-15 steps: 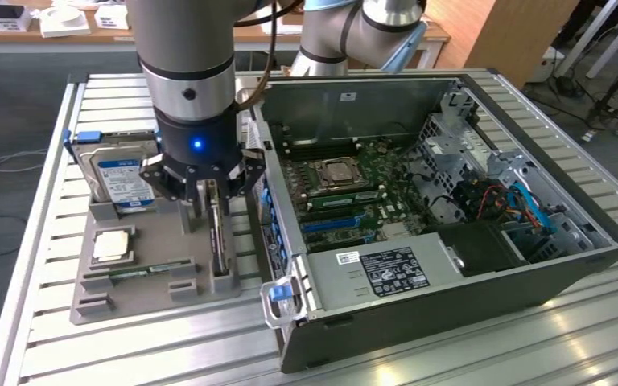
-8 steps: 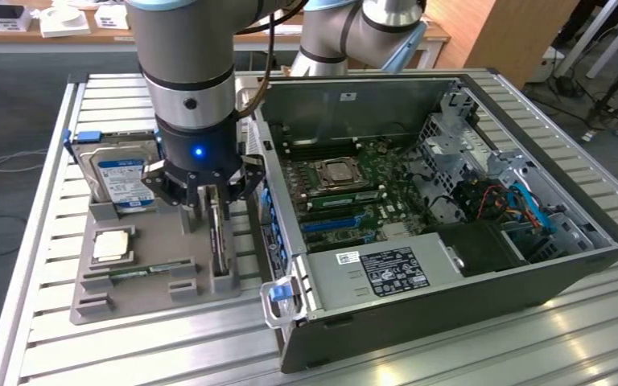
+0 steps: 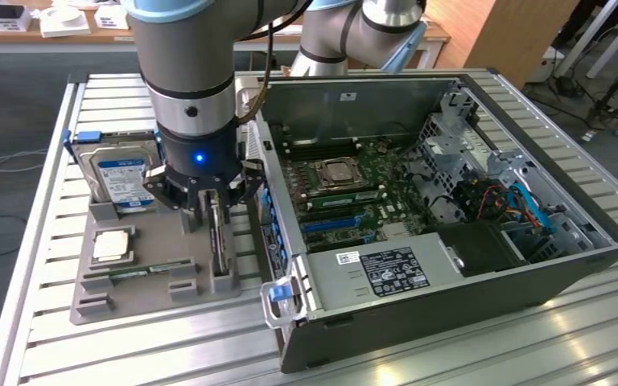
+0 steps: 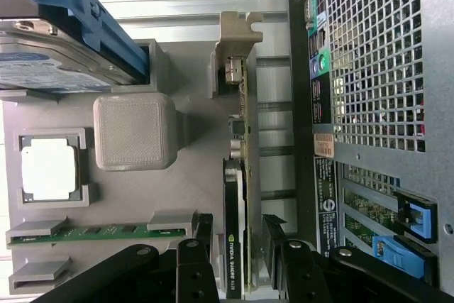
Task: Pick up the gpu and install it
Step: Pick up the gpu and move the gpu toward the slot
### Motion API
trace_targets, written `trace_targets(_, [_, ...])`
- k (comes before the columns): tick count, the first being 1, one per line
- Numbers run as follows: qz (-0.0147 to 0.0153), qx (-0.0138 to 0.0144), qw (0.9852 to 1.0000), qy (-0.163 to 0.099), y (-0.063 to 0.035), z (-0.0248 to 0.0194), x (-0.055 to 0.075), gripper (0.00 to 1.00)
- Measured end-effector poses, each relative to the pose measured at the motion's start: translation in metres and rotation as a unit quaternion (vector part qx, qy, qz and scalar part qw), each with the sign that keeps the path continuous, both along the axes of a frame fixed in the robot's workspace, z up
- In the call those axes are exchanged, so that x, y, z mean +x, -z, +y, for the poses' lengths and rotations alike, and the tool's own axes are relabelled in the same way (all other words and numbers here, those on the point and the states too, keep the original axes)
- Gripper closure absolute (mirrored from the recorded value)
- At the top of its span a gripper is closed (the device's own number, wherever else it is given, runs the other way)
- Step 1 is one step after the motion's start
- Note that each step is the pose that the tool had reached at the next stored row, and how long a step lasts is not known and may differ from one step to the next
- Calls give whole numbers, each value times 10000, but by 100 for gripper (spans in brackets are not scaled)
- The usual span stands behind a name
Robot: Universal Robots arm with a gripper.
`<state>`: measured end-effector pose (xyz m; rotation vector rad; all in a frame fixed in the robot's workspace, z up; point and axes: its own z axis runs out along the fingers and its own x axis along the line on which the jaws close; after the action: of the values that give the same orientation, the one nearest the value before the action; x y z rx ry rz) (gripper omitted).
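The gpu, a thin dark card with a silvery end bracket, stands on edge in a slot of the grey parts tray. In the exterior view the gpu sits at the tray's side nearest the computer case. My gripper hangs right over it, open. In the wrist view the gripper straddles the card's dark end, with one black finger on each side. A small gap shows between each finger and the card, so nothing is held.
On the tray also sit a silver hard drive, a CPU and a RAM stick. The open computer case lies close beside the tray, motherboard exposed. The case's perforated rear wall is close to the gpu.
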<state>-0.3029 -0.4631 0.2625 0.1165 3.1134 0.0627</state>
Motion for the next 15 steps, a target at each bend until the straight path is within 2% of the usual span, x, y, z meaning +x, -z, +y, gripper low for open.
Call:
trace_targets(8, [0, 0, 10000, 1, 3, 0, 17, 58])
trace_targets(15, [-2, 0, 10000, 0, 123, 0, 18, 58])
